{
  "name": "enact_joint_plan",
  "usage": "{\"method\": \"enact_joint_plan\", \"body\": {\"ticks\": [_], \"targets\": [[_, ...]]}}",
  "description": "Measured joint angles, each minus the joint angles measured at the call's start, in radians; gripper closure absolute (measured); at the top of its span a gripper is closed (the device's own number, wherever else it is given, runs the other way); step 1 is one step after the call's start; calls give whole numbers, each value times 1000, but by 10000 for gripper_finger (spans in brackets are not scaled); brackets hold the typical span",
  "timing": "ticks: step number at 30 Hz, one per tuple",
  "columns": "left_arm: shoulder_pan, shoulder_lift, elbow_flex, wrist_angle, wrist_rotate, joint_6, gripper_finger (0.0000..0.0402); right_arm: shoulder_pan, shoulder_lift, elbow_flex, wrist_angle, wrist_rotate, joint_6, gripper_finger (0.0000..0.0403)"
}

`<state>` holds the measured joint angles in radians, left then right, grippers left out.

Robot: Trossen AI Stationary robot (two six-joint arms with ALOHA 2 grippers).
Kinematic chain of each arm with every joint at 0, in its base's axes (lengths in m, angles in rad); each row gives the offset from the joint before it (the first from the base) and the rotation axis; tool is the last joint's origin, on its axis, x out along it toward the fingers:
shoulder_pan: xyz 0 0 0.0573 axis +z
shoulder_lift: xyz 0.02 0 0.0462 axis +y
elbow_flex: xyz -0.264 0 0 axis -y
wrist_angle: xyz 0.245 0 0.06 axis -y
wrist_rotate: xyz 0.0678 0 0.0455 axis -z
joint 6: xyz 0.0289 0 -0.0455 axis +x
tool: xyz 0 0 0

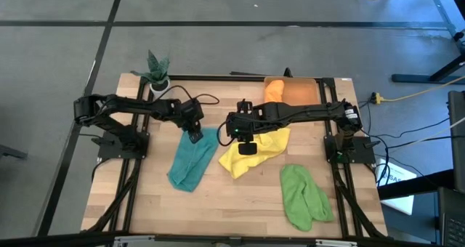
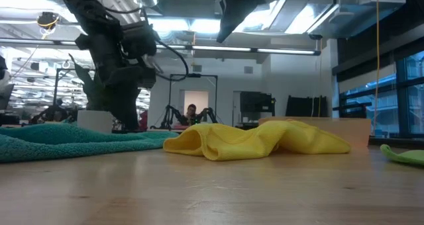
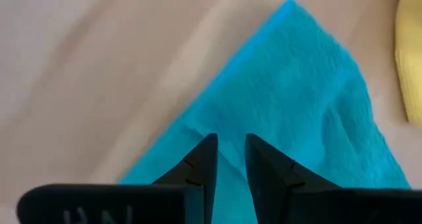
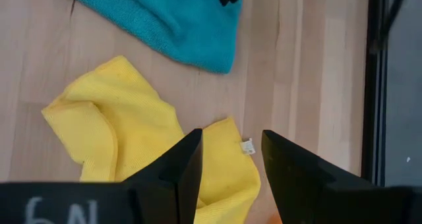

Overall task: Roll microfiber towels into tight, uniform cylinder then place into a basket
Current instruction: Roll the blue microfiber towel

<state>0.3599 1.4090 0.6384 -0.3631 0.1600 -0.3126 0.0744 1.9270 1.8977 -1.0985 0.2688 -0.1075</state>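
The teal towel [image 1: 192,160] lies partly folded on the table left of centre, and the left wrist view shows its cloth [image 3: 297,99] close up. My left gripper [image 1: 195,136] is low over its far end, with a narrow gap between the fingers [image 3: 229,165]. The crumpled yellow towel [image 1: 256,151] lies at mid-table. My right gripper [image 4: 231,151] hangs open well above it, touching nothing. A light green towel [image 1: 305,196] lies near the front right. An orange towel [image 1: 274,88] sits in the basket [image 1: 309,93] at the far edge. My left gripper comes down slanting onto the teal towel's far end [image 3: 227,135], near its left edge. Flat cloth with a slight crease shows in the narrow gap between the fingers [image 3: 204,161]. I cannot tell whether the tips touch or pinch it. The towel lies on the table.
A white pot with a green plant [image 1: 158,76] stands at the far left corner. Black frame rails run along both sides of the table. Bare wood shows along the near edge, between the teal and green towels.
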Motion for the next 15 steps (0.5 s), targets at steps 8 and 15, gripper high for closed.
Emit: {"method": "enact_joint_plan", "body": {"ticks": [8, 15], "targets": [[0, 58, 0, 30, -17, 0, 333, 0, 0, 0, 5, -28, 0, 246], [0, 58, 0, 28, -43, 8, 333, 0, 0, 0, 6, -28, -1, 246]]}}
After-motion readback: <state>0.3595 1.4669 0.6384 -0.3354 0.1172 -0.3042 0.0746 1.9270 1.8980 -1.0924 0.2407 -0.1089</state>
